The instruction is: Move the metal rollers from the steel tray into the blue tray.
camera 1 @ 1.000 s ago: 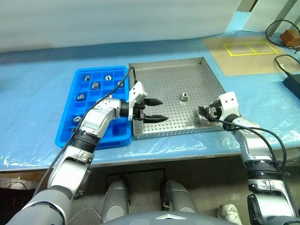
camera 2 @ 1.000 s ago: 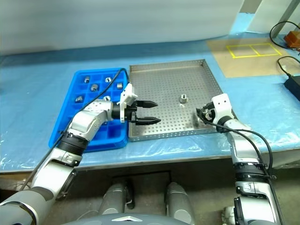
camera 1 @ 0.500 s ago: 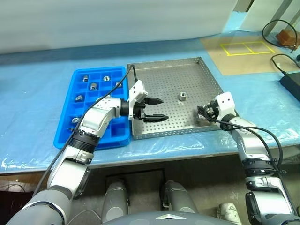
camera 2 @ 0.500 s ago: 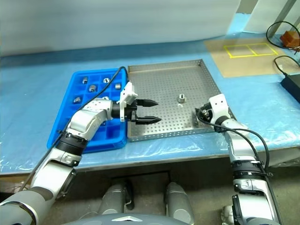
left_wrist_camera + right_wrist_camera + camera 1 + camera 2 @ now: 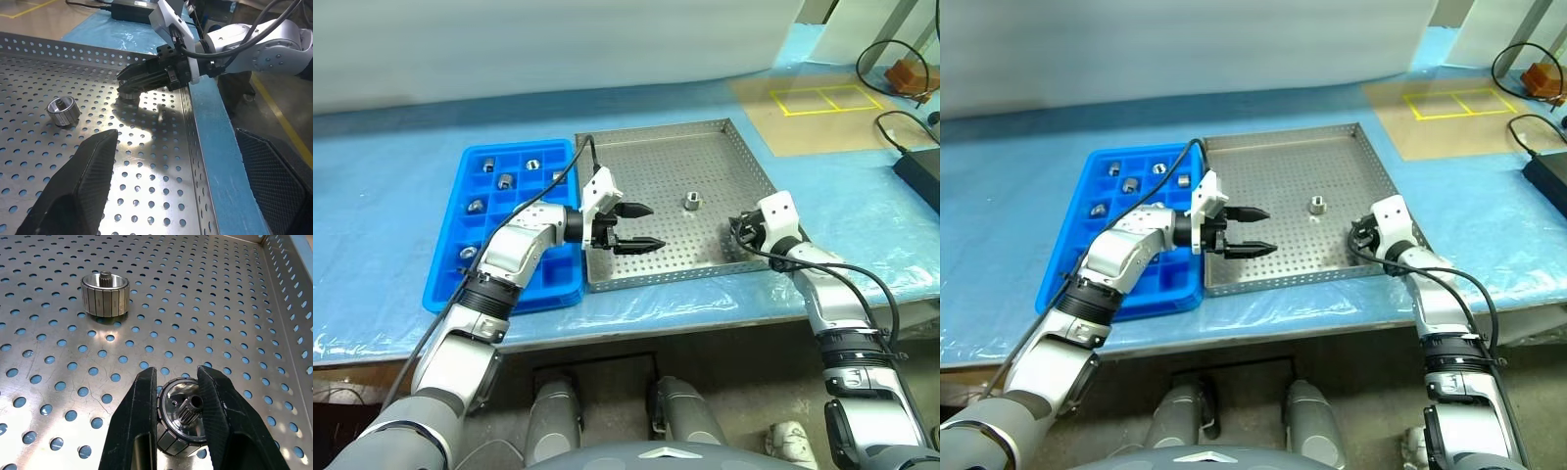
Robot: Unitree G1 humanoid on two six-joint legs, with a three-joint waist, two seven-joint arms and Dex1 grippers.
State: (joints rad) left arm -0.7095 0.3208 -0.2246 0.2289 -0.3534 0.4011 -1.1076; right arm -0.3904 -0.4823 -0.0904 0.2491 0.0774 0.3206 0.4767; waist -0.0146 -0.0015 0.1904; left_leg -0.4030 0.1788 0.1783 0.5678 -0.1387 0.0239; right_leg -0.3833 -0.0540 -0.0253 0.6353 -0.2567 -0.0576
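- Several metal rollers [image 5: 505, 180] already sit in the far compartments of the blue tray [image 5: 456, 280], which lies against the left rim of the steel tray [image 5: 658, 139].
- As far as I can see, two rollers are left on the steel tray: a loose roller [image 5: 104, 294] near the middle of its floor, and a gripped roller [image 5: 182, 418] near its right rim, towards the near right corner.
- My right gripper [image 5: 177, 394] has its fingers clamped on that gripped roller, which seems not yet lifted off the perforated floor.
- My left gripper [image 5: 631, 227] hangs over the near left part of the steel tray, fingers wide apart and holding nothing.
- A second ago my right fingers stood open around that roller; now they have closed on it. My left gripper has not changed.
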